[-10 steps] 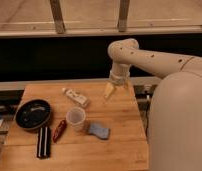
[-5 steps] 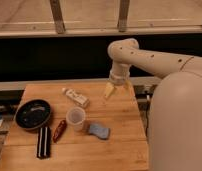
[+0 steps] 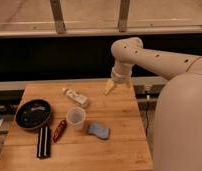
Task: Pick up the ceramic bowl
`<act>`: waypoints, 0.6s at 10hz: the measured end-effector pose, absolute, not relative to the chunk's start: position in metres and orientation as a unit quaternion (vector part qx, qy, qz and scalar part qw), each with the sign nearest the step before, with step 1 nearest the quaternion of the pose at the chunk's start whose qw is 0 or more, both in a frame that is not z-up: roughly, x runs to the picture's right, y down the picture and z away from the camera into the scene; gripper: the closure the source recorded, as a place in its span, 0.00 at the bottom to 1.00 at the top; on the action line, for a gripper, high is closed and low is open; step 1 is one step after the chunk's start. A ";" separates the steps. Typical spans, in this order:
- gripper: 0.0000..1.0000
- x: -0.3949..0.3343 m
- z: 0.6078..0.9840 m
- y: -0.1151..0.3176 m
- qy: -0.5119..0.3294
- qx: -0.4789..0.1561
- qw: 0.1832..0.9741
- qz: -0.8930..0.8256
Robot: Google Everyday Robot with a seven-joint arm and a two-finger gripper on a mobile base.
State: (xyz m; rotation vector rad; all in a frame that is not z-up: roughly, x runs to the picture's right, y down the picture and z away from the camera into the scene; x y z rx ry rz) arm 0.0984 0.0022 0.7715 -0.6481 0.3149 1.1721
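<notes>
bowl: the bowl (image 3: pixel 33 114) sits upright on the table (image 3: pixel 119 147), at its left edge in the view; black, glossy, shallow, pale specks inside.
beside the bowl: a black striped bar (image 3: pixel 43 141) lies just beside the near rim; a red packet (image 3: pixel 59 131) lies just off the near-right rim, between bowl and cup.
further out: a clear cup (image 3: pixel 76 118) stands upright near the table centre; a white tube (image 3: pixel 76 96) lies beyond it; a blue cloth (image 3: pixel 99 130) lies to the right of the cup.
gripper: the gripper (image 3: pixel 110 88) hangs from the arm (image 3: pixel 144 55) over the far part of the table, right of centre, pointing down, well apart from the bowl.
gripper state: open; nothing is seen held in it.
step in hand: judged to be the approach; the bowl is not yet touched.
approach path: carry the gripper across toward the bowl, high enough to pass over the tube and the cup.
grasp point: the far-right part of the rim looks freest; the near side is crowded by the bar and the packet.
grasp method: descend straight down and straddle the rim wall.
risk: the glaze is likely slippery; close firmly and lift vertically, keeping the bowl level.
</notes>
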 end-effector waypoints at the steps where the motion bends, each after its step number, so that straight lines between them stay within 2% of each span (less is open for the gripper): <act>1: 0.23 0.096 0.777 -0.010 0.144 -0.290 0.758 0.566; 6: 0.23 -0.012 0.790 -0.056 0.103 -0.290 0.804 0.510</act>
